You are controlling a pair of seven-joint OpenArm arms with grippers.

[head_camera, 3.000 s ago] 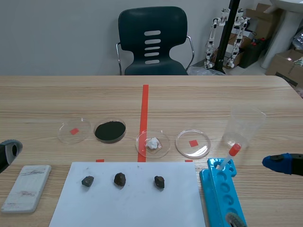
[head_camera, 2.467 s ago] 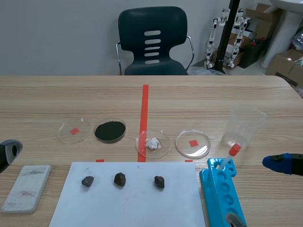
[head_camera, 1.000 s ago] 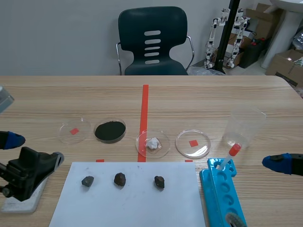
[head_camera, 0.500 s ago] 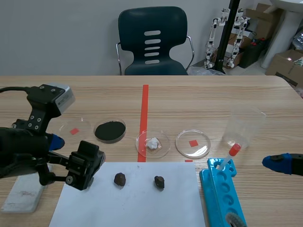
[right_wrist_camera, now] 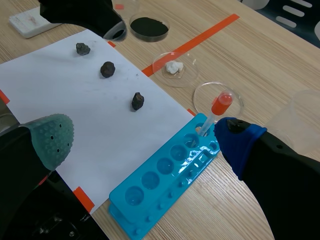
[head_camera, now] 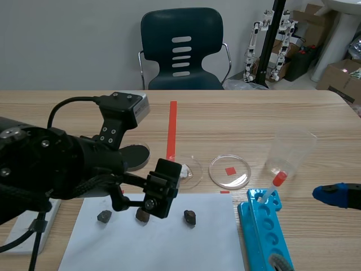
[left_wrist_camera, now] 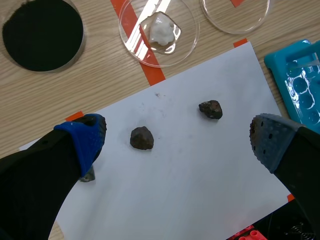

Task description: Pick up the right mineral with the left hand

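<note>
My left hand [left_wrist_camera: 177,142] hangs spread above the paper [head_camera: 169,248]; the right mineral [head_camera: 190,217] lies at three o'clock of the middle mineral [head_camera: 141,216]. Descending here, I'd likely pinch the middle one, or knock the target aside

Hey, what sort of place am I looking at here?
Probably a robotics lab set up for a mineral-testing demo: mineral samples on white paper, petri dishes and a blue test-tube rack on the table, small humanoid robots by the back wall.
</note>
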